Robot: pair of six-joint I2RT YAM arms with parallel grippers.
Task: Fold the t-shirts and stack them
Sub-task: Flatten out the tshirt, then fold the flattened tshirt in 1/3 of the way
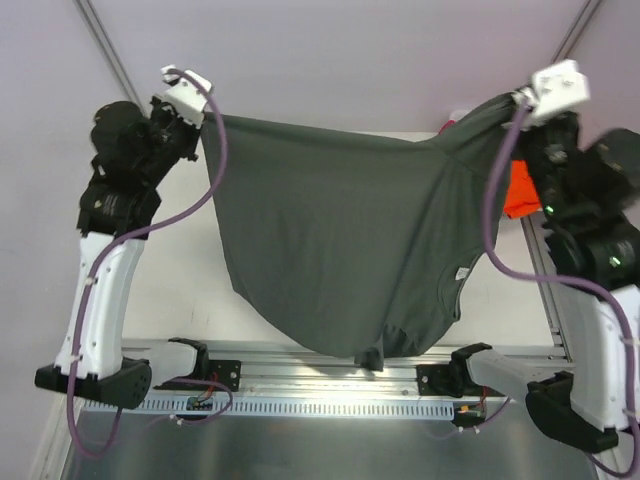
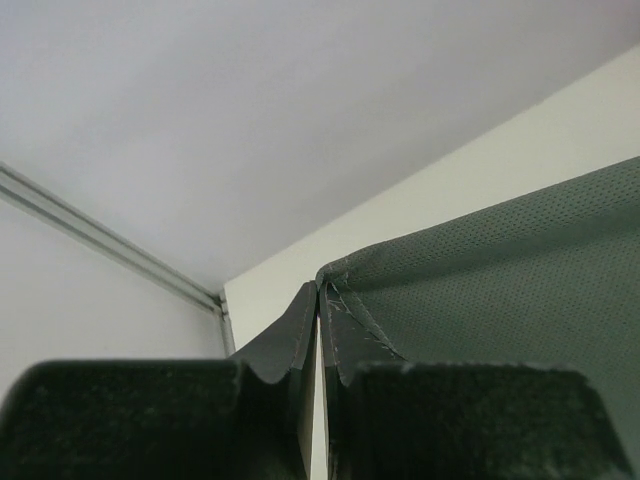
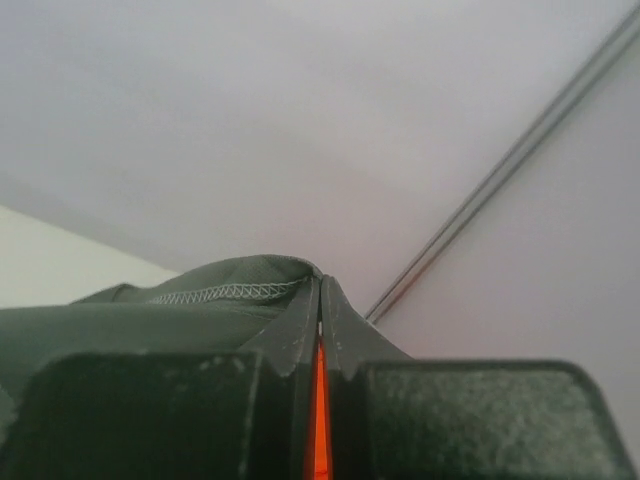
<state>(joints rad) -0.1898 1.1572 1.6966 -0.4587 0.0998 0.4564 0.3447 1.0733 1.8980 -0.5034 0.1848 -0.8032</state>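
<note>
Left fingers (image 2: 290,345) and right fingers (image 3: 295,338) pinch tight on two corners of the grey-olive t-shirt (image 1: 330,240) hanging above the surface (image 1: 180,295); it looks soft, light and floppy, so corners hold best.

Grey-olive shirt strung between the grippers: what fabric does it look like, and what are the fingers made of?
Grey-olive shirt: probably a thin synthetic sports knit, matte; the left wrist view shows fine pinhole mesh, and it sags in soft folds. Fingers: dark and matte, perhaps plastic or rubber-faced; the look leaves it open.
</note>
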